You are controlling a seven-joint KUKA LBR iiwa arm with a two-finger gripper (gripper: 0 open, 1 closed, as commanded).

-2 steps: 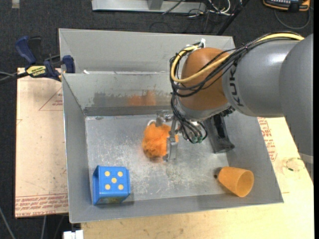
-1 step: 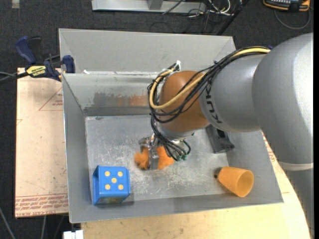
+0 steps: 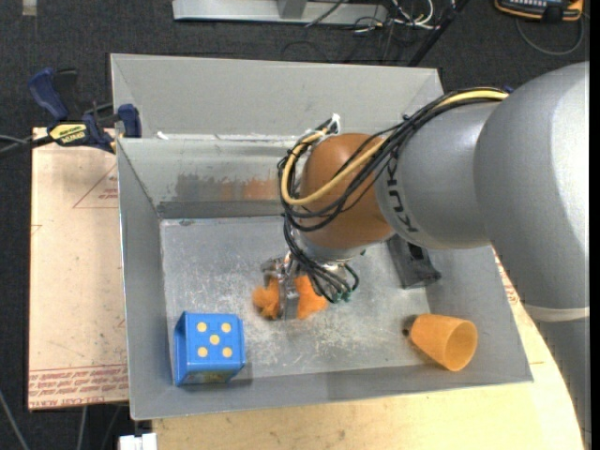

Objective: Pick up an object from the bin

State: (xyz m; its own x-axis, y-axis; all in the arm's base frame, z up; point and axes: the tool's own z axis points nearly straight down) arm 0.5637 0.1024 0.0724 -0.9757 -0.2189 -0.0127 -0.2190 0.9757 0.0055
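Bin: a grey metal bin [image 3: 141,279] with sloping walls; its floor was scuffed and speckled with pale marks.
Arm: the silver arm [image 3: 487,176] reached in from the right and leaned over the middle of the bin.
Wrist: a rounded orange cover [image 3: 342,190] sat at the end of the arm, with black and yellow cables [image 3: 302,190] looped round it.
Gripper: the gripper [image 3: 284,296] was low over the middle of the bin floor, pointing down, right at a small orange thing.
Gripper state: it could not be told whether it was wide, narrow or closed on anything, as the wrist and the orange thing hid that part.
Task's thing: the small orange thing [image 3: 313,301] lay on the floor near the bin's centre, with orange showing on both sides of the gripper tip; its exact shape could not be made out.
Blue cube: a blue die-like block [image 3: 208,347] with yellow dots on top stood in the front left corner, well apart from the gripper.
Orange cup: an orange cone-shaped cup [image 3: 442,340] lay on its side near the front right corner, its open mouth facing right.
Dark piece: a dark grey piece [image 3: 412,268] lay on the floor at the right, partly under the arm.
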